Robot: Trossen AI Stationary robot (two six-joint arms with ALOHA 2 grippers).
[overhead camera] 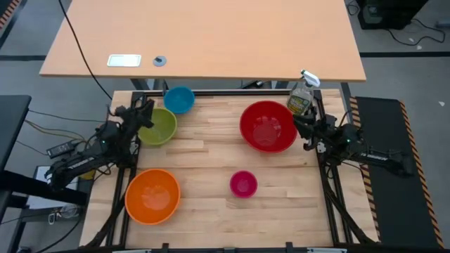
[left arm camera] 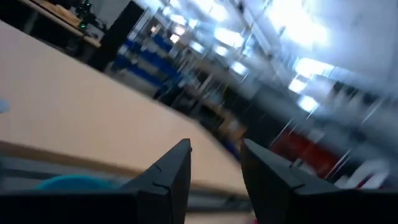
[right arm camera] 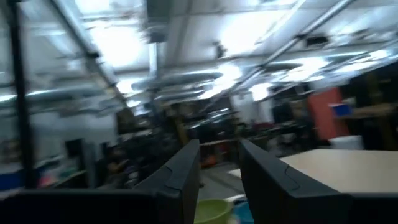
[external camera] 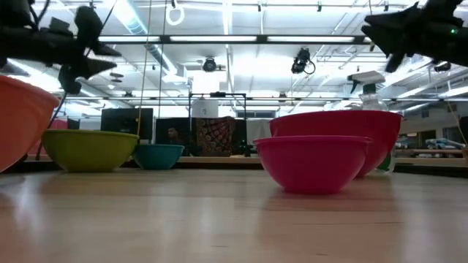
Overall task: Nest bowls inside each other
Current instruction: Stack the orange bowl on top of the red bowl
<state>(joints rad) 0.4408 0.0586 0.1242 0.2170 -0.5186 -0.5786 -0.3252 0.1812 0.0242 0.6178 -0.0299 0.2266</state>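
Observation:
Five bowls stand upright on their bases on the wooden table [overhead camera: 211, 211]: blue [overhead camera: 179, 99] at the far left, green [overhead camera: 157, 126] beside it, orange [overhead camera: 152, 196] at the near left, a large red one [overhead camera: 268, 126] at the far right, and a small pink one [overhead camera: 243, 184] near the middle. None sits inside another. My left gripper [overhead camera: 145, 110] is raised at the left edge, over the green bowl's left rim. It is open and has nothing between its fingers [left arm camera: 214, 155]. My right gripper [overhead camera: 304, 128] is raised beside the red bowl's right side, open too, with nothing in it [right arm camera: 219, 149].
A spray bottle [overhead camera: 302, 96] stands at the table's far right corner, close to my right gripper. A light wooden desk [overhead camera: 204, 35] lies beyond the far edge. The frame's black rails run along the table's left and right edges. Bare wood shows between the pink and orange bowls.

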